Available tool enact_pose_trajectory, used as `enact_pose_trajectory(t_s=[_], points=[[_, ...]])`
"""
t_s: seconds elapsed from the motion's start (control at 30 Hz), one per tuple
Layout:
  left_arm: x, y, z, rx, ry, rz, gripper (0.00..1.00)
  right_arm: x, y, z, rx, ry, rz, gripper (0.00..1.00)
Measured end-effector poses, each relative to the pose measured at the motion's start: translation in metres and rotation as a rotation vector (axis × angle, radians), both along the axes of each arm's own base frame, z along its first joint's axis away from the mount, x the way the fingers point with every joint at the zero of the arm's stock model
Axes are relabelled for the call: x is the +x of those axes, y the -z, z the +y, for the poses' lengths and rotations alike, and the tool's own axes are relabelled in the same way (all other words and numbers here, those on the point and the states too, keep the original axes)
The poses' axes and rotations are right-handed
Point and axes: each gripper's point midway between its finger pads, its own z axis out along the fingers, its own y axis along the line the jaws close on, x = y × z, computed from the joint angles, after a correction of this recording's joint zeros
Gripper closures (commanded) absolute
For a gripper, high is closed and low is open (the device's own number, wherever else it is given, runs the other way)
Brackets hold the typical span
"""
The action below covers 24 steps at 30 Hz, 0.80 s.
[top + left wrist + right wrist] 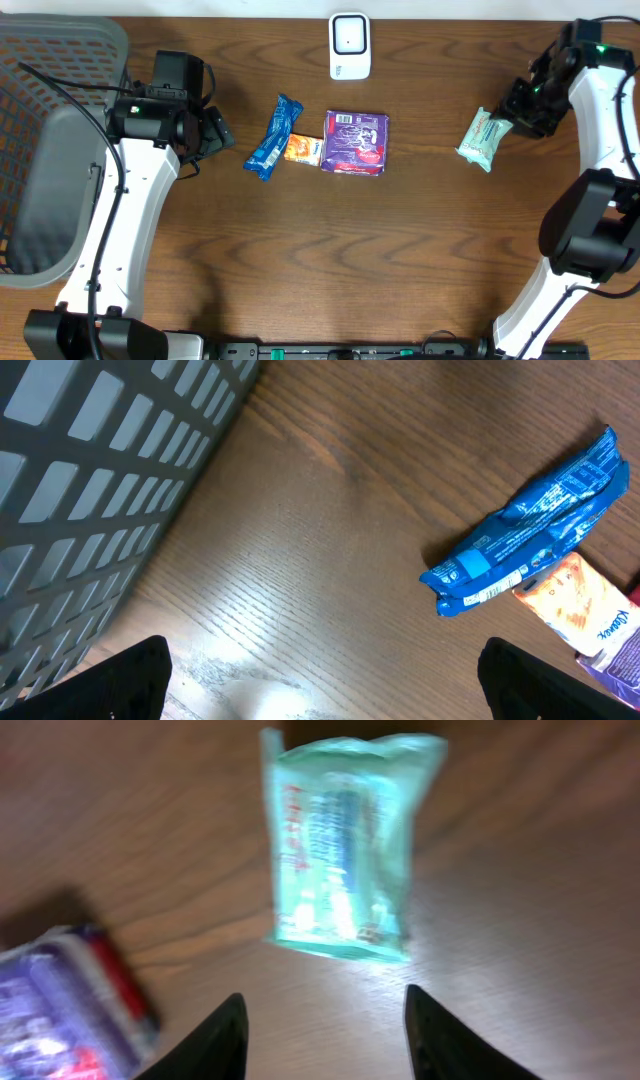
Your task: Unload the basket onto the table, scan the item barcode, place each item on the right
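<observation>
You have a gray slatted basket at the left end of the wooden table. Near the middle you see three packs in a row. A blue wrapper lies aslant. A small orange sachet touches its lower part. A purple pack lies flat, right against the sachet's other side.

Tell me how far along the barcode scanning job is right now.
Done: nothing visibly; no item is at the white scanner. In hand: the right gripper is open just short of the green packet, which lies on the table unheld; the left gripper is open over bare wood. Left: the blue packet, orange packet and purple packet also lie away from the scanner.
</observation>
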Motion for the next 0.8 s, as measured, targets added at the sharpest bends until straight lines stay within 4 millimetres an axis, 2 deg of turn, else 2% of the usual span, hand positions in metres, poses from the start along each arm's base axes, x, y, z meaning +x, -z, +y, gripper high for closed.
enact_pose_trajectory(t_s=[0.17,0.43,0.53,0.63,0.7,0.8], points=[[0.0,0.0,0.0,0.0,0.0,0.0,0.02,-0.01,0.018,-0.011,-0.058,0.037,0.063,0.58],[0.0,0.0,0.0,0.0,0.0,0.0,0.02,-0.011,0.071,-0.016,-0.09,0.035,0.055,0.56],[0.0,0.0,0.0,0.0,0.0,0.0,0.02,-0.003,0.086,-0.017,-0.1,0.017,0.003,0.59],[0.0,0.0,0.0,0.0,0.0,0.0,0.02,0.01,0.094,-0.016,-0.097,-0.022,-0.073,0.65],[0.0,0.0,0.0,0.0,0.0,0.0,0.02,0.02,0.093,-0.015,-0.097,-0.044,-0.123,0.66],[0.0,0.0,0.0,0.0,0.0,0.0,0.02,0.038,0.088,-0.014,-0.102,-0.073,-0.206,0.61]])
